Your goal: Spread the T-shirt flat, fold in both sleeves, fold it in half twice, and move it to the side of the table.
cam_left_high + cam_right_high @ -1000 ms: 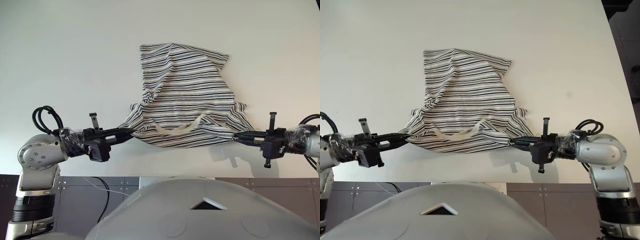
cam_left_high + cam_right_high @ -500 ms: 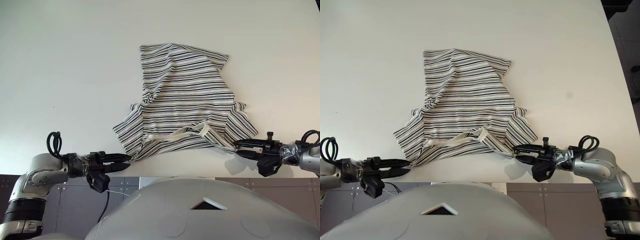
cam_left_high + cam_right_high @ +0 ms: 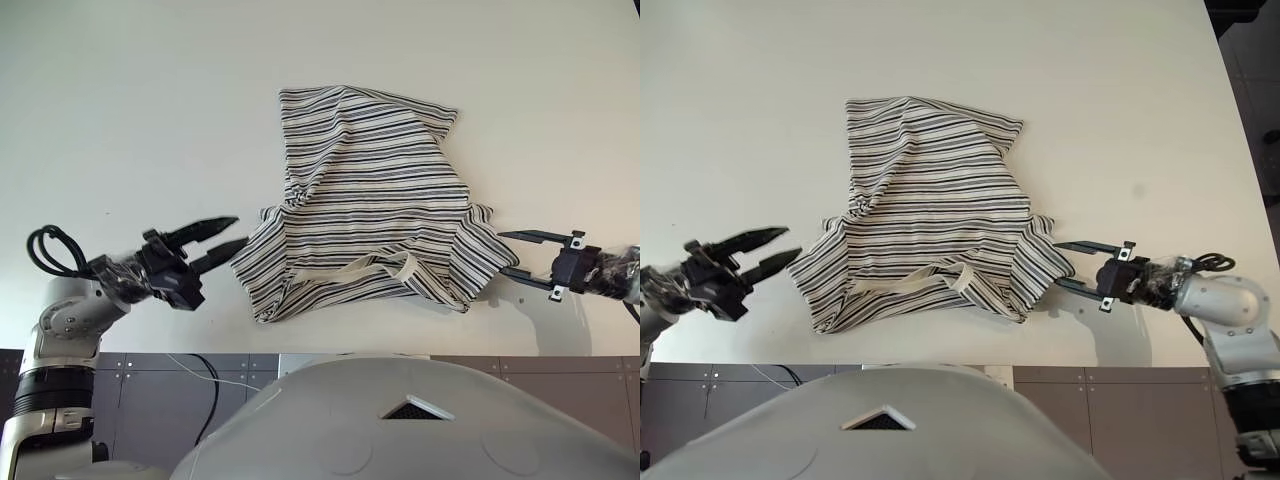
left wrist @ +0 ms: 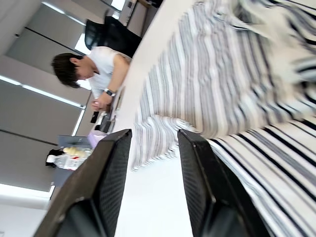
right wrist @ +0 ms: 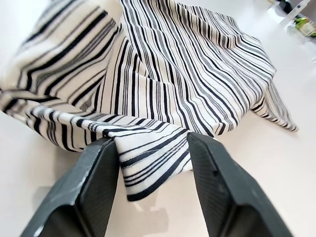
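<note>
Left eye view: striped T-shirt [image 3: 370,190] lies rumpled on the white bench [image 3: 130,90], between the two pincers. Left pincer [image 3: 238,231] is part open and holds nothing, its tips just short of the nearest sleeve. Right pincer [image 3: 502,252] is wide, its tips at the edge of the other sleeve. Right eye view: same layout — pale neckband puckered between the pincers, shirt body running on past both, creased. Left wrist view: fingers [image 4: 111,177] apart, bare bench in the gap, striped cloth just ahead of the tips. Right wrist view: a sleeve-hem corner sits in the gap between the open fingers [image 5: 101,182], not pinched. Judgement: thin knit, light and limp, no stiffness — it should drape and drag rather than slide as a sheet, and a shallow pinch could slip off. Best holds look like the outer sleeve hems or shoulder seams, taken through both layers and drawn apart to flatten.
</note>
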Available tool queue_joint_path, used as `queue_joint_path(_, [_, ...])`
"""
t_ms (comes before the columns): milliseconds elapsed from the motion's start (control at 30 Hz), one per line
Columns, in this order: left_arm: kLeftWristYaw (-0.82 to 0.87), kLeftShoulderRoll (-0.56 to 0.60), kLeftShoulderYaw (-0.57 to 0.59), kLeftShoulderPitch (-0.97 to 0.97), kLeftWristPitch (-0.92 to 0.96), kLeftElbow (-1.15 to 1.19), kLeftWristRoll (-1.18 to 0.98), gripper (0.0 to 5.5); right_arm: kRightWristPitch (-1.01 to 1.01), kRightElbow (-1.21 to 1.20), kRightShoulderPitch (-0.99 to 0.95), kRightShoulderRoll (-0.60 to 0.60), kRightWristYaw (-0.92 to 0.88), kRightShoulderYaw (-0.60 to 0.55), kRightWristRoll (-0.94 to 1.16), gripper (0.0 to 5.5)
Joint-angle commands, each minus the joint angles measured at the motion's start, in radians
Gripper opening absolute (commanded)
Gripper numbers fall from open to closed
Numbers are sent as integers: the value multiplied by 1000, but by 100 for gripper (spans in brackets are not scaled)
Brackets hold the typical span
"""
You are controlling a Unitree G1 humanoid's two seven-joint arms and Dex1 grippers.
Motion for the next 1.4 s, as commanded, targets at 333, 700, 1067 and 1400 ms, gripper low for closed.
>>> queue_joint_path(333, [-163,-127,-390,-277,478,22,113,171,281,113,-535,297,48,172,-166,236])
queue_joint_path(700, [-117,-206,-525,-603,420,598,326,171,-206,915,-886,484,-350,426,-827,236])
queue_joint_path(1067, [39,-153,-477,-636,208,436,252,171,-407,853,-915,465,-408,364,-668,236])
queue_joint_path(1400, [50,-23,-317,-130,502,-22,184,171,-61,177,-437,257,-194,274,-392,236])
